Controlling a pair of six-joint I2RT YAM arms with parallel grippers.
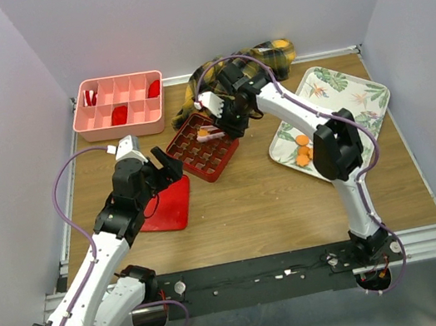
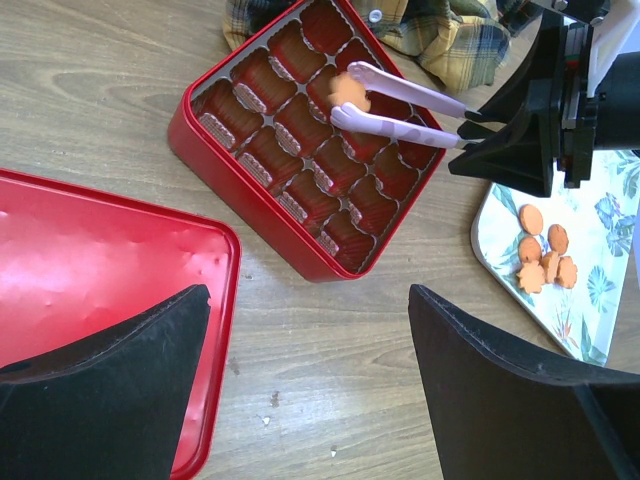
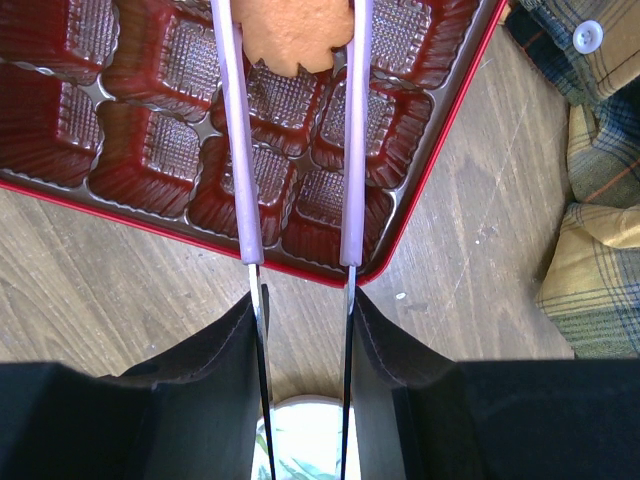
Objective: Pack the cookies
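Right gripper (image 3: 300, 312) of mine is clamped on lilac tongs (image 2: 410, 112), which let one cookie (image 2: 348, 89) drop into the red gridded box (image 2: 250, 216). My left gripper (image 2: 310, 300) gapes wide at the red lid's (image 2: 100, 260) right edge; other cookies (image 2: 546, 262) lie on the floral tray (image 2: 600, 300), right.

The top view looks steeply down from above and behind the arm bases, far enough off to take in the whole counter (image 1: 250, 199). The left wrist view sits low over the counter's left side and faces far and right, past the left jaws. The right wrist view looks straight down, very close, along the tongs (image 3: 236, 150). All three share the red gridded box (image 1: 193, 165). The top and left wrist views also share the floral tray (image 1: 357, 88).
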